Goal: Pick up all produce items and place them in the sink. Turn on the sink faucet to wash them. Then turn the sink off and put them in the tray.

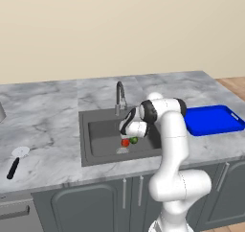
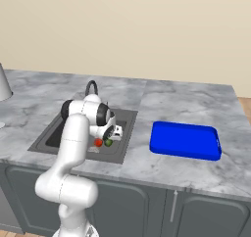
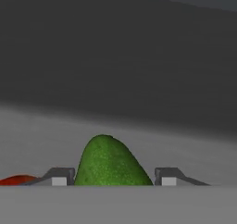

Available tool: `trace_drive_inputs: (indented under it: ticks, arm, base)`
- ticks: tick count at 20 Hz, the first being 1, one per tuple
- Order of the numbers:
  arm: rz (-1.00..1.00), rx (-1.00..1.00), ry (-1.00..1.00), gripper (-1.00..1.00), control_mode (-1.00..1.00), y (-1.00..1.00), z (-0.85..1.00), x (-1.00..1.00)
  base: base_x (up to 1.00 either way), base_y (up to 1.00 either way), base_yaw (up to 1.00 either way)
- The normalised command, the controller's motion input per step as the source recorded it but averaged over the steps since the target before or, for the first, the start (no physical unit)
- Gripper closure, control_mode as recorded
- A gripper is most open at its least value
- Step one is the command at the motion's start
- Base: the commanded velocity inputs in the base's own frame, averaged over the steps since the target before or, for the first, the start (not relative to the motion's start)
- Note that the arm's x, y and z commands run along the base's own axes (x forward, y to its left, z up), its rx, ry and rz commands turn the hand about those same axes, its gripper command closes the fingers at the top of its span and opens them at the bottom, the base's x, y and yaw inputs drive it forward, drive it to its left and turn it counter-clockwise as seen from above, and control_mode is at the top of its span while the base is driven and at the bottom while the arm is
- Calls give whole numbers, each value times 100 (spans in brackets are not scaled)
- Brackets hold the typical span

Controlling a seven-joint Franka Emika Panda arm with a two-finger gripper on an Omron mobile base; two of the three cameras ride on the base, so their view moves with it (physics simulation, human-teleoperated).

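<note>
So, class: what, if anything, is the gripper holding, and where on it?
The gripper has a finger on each side of the green item in the sink; whether it grips yet cannot be told.

we see the red tomato (image 1: 125,142) and the green fruit (image 1: 134,140) close side by side in the dark grey sink (image 1: 103,137), just left of frame centre. the slim grey faucet (image 1: 120,97) stands upright behind the basin. the flat blue tray (image 1: 213,120) lies at the right edge.
</note>
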Motion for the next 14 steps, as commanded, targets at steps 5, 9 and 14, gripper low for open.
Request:
trace_drive_inputs:
  ticks: [5, 9, 14]
  arm:
    - [-2, 0, -1, 100, -100, 0, 0, -29]
    - [-3, -1, -11, 100, -100, -1, 42, -32]
    - [-4, -4, -12, 100, -100, -3, 74, -17]
  base:
    - [0, 0, 0]
    - [0, 0, 0]
    - [0, 0, 0]
